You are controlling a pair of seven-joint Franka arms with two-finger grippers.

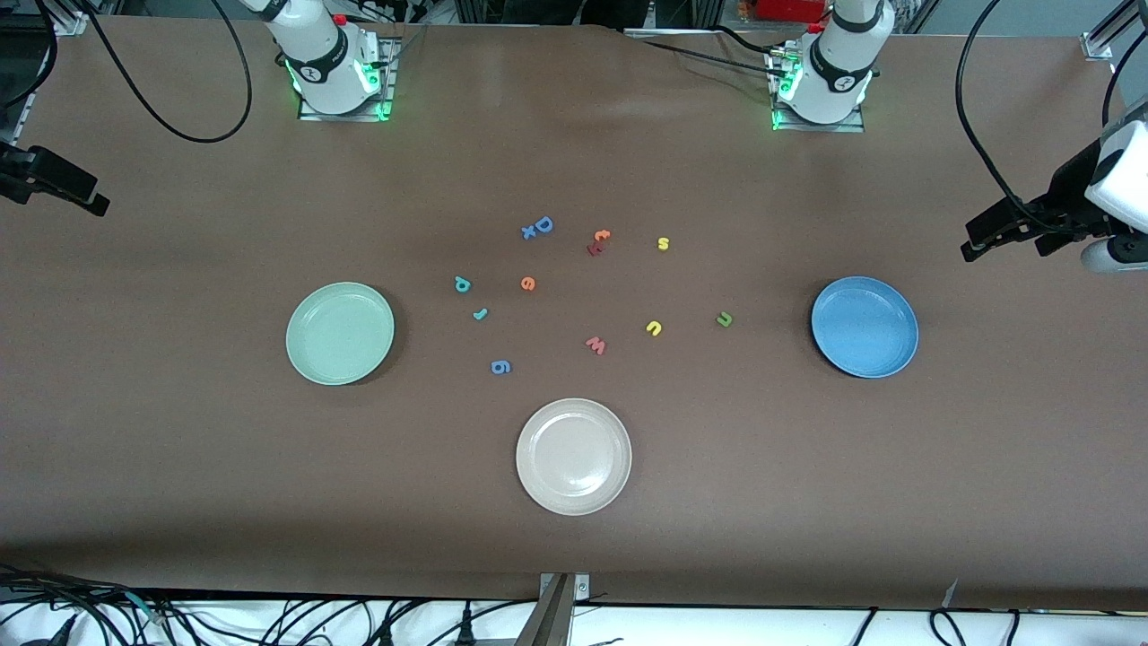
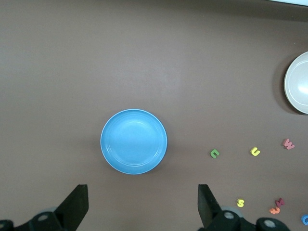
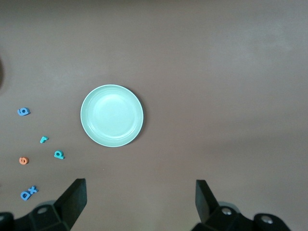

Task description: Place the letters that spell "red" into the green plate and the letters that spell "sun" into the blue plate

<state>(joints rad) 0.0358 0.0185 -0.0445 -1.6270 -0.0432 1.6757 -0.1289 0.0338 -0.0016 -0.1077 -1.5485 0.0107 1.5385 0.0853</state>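
Your left gripper [image 2: 139, 204] and right gripper [image 3: 139, 202]: both spread wide, holding nothing | round mint-green plate [image 1: 340, 333] and round blue plate [image 1: 865, 326]: bare | small foam letters [image 1: 527, 283]: on the brown table [image 1: 179, 467] between them | beige-white plate [image 1: 573, 456]: nearest the front camera

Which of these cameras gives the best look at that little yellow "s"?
The front view: the yellow "s" lies there in the open on the table, apart from the other letters and readable. The left wrist view catches it only near its edge, beside the left gripper's finger. The right wrist view does not show it.
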